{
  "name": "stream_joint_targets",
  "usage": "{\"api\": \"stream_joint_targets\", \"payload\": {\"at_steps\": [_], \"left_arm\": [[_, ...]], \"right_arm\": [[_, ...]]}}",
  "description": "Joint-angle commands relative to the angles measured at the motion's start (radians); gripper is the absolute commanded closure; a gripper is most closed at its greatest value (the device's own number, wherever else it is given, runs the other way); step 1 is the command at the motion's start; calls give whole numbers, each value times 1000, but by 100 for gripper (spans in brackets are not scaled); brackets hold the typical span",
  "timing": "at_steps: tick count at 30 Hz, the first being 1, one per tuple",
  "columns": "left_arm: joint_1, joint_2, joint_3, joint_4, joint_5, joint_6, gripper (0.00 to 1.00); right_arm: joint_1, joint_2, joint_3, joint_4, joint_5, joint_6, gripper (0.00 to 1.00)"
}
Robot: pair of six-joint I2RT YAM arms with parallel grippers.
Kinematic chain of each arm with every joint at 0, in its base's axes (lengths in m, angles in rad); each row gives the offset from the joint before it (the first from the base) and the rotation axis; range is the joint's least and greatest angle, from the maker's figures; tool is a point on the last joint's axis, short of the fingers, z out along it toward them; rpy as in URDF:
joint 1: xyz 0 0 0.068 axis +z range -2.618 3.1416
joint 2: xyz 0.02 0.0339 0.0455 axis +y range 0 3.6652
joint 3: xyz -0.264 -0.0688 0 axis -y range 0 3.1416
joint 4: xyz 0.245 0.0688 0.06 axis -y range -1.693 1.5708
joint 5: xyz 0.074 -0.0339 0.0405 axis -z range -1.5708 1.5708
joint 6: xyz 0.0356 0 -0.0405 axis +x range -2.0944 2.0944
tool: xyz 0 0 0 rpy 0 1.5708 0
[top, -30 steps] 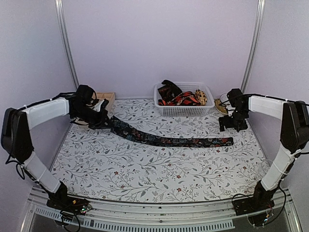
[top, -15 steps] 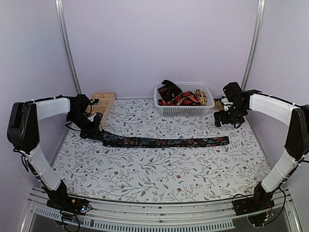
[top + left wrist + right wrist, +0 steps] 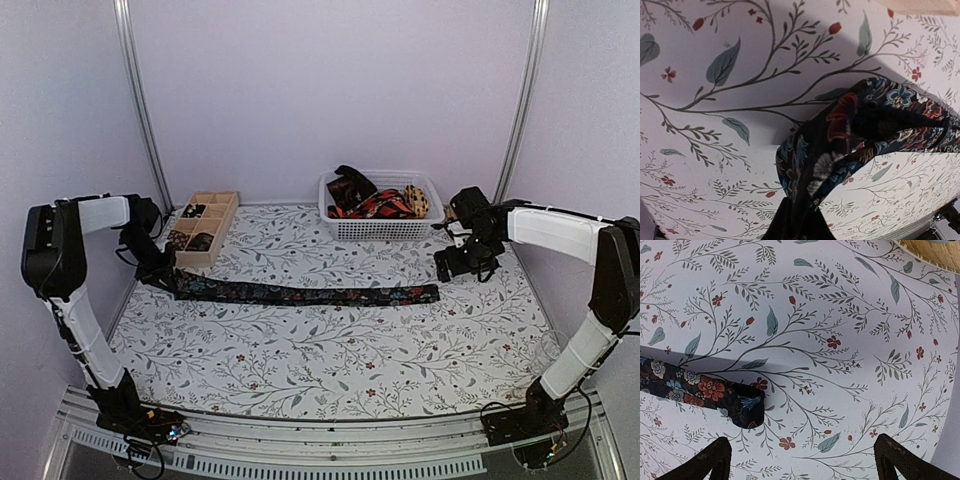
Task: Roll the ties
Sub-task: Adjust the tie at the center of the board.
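One dark floral tie (image 3: pixel 300 294) lies flat and straight across the leaf-printed counter (image 3: pixel 330 360). The left fingers (image 3: pixel 160 277) are clamped on its bunched, crumpled end. The right fingers (image 3: pixel 710 462) stand spread apart above its squared narrow end.

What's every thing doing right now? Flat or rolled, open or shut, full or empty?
Dark floral tie, flat and unrolled, one end pinched.
Left gripper, shut on that tie.
Right gripper, open, holding nothing.
Basket, holding loose ties.
Wooden tray, some compartments filled.
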Motion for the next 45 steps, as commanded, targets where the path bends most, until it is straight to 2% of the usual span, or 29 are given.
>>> {"api": "stream_joint_targets", "payload": {"at_steps": [1, 6, 11, 17, 21, 23, 29, 34, 40, 45], "left_arm": [[26, 17, -8, -15, -12, 38, 89], [47, 35, -8, -3, -21, 44, 89], [58, 84, -3, -14, -126, 39, 89], [88, 120, -4, -23, -207, 32, 89], [98, 165, 17, -37, -241, 29, 89], [102, 183, 17, -39, -259, 28, 82], [102, 181, 37, -38, -255, 25, 72], [102, 56, 44, -12, -230, 18, 61], [91, -95, 31, 46, -210, 0, 54], [70, -189, -45, 123, -175, -1, 38]], "right_arm": [[33, 43, -33, 34, 13, 19, 0], [49, 57, -91, 88, -10, 48, 3], [49, 65, -141, 167, -58, 88, 7], [18, 51, -187, 300, -274, 140, 7], [-10, 47, -206, 350, -334, 161, 5], [-14, 54, -207, 360, -346, 163, 4], [-14, 89, -214, 411, -392, 167, 3], [-14, 118, -224, 454, -422, 188, 3], [-30, 148, -254, 528, -483, 226, 5], [-43, 171, -287, 621, -584, 295, 8]]}}
